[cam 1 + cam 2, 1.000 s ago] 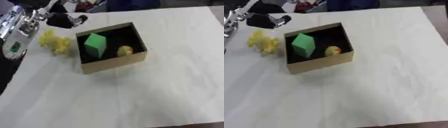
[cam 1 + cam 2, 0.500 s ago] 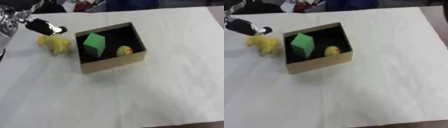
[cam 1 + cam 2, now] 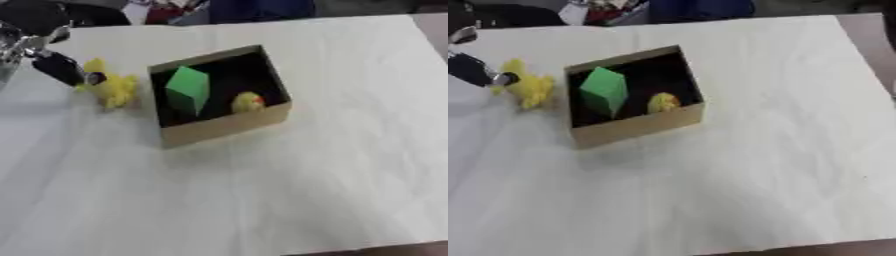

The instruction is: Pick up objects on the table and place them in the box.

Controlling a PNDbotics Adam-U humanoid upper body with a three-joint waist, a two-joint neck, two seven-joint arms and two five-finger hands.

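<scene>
left hand at yellow toy, box partly filled

the left hand (image 3: 59, 67) came in from the upper left edge of the view, black with silver parts behind it. a dark finger reached to the yellow toy (image 3: 110, 88) and its tip was at or over the toy. whether it was touching the toy could not be told. the right hand was not seen in either view.

the yellow toy lay on the worktop (image 3: 262, 190), just beside the left wall of the box (image 3: 226, 123) and outside it. the box was an open cardboard one with a dark interior, set askew on the white-covered worktop. inside it a green block (image 3: 187, 89) stood tilted in the left half, and a small yellow rounded object (image 3: 248, 102) with a spot of red sat in the right half near the front wall.
</scene>
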